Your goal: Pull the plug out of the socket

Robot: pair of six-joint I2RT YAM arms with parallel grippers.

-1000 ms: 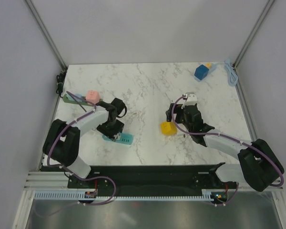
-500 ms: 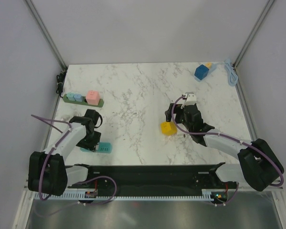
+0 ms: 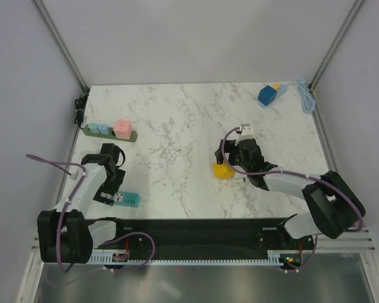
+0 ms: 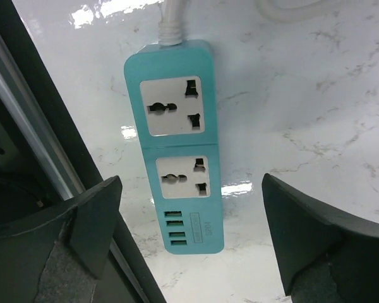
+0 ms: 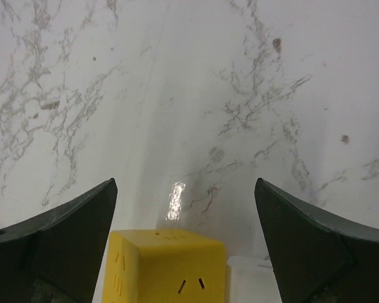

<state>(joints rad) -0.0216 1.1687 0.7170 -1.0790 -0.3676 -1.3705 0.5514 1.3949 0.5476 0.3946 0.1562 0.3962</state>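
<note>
A yellow cube socket stands on the marble right of centre. In the right wrist view the cube has a white plug against its right side. My right gripper is open, its fingers wide on either side of the cube and touching nothing. A teal power strip lies by the front left edge. Both of its sockets are empty, and a white cord leaves its far end. My left gripper hangs open just above the strip and holds nothing.
A green power strip with pink and blue plugs lies at the far left. A blue cube and a pale blue cable sit at the far right corner. The black front rail runs right beside the teal strip.
My left gripper carried the teal strip a short way to the front left edge, then opened and let it go. The right arm has shifted only slightly.
</note>
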